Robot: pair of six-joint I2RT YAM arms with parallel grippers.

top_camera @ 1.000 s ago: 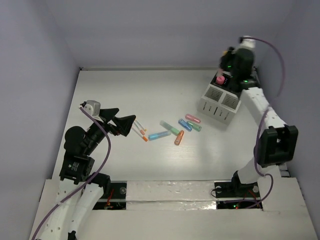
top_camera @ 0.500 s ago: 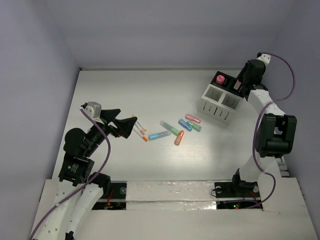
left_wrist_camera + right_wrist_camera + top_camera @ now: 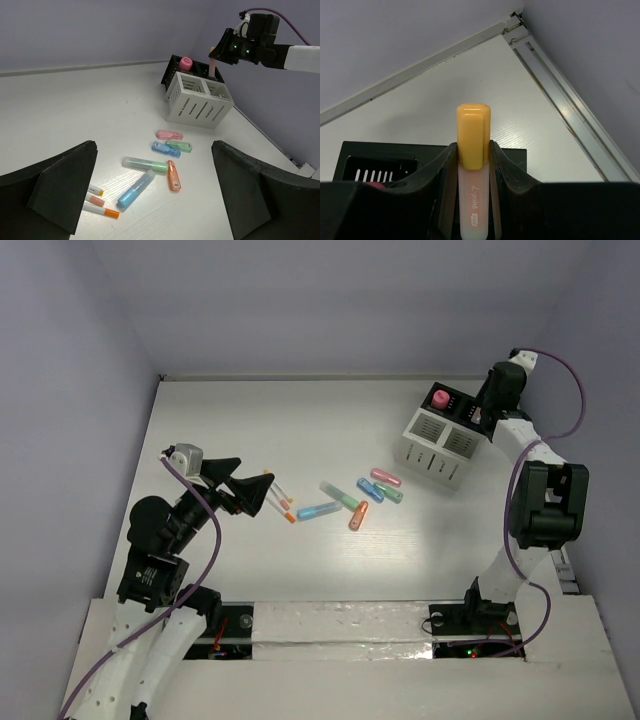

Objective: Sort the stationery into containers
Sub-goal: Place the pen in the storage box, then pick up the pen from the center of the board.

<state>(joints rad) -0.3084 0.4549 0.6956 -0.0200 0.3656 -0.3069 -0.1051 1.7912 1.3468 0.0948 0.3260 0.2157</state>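
Swung my right gripper [image 3: 472,150] front-right, off pink cylinder [image 3: 185,62]. Jaws clamped on orange-capped highlighter [image 3: 473,131], long axis upright, black section [image 3: 172,75] just below it.

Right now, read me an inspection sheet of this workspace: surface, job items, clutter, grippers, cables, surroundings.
Surface: white table, flat.
Job's things: white slatted organizer with a black section behind it. A pink cylinder stands in the black section. Six loose highlighters lie mid-table. Three thin sticks lie by the left gripper. A yellow-capped highlighter is held at the black section.
Clutter: nothing seen.
Grippers: left gripper open and empty, low over the table. Right gripper shut on the yellow-capped highlighter.
Cables: left purple cable and right purple cable hang in loose loops, apart from the items.
Surroundings: pale lilac walls; nothing else seen.
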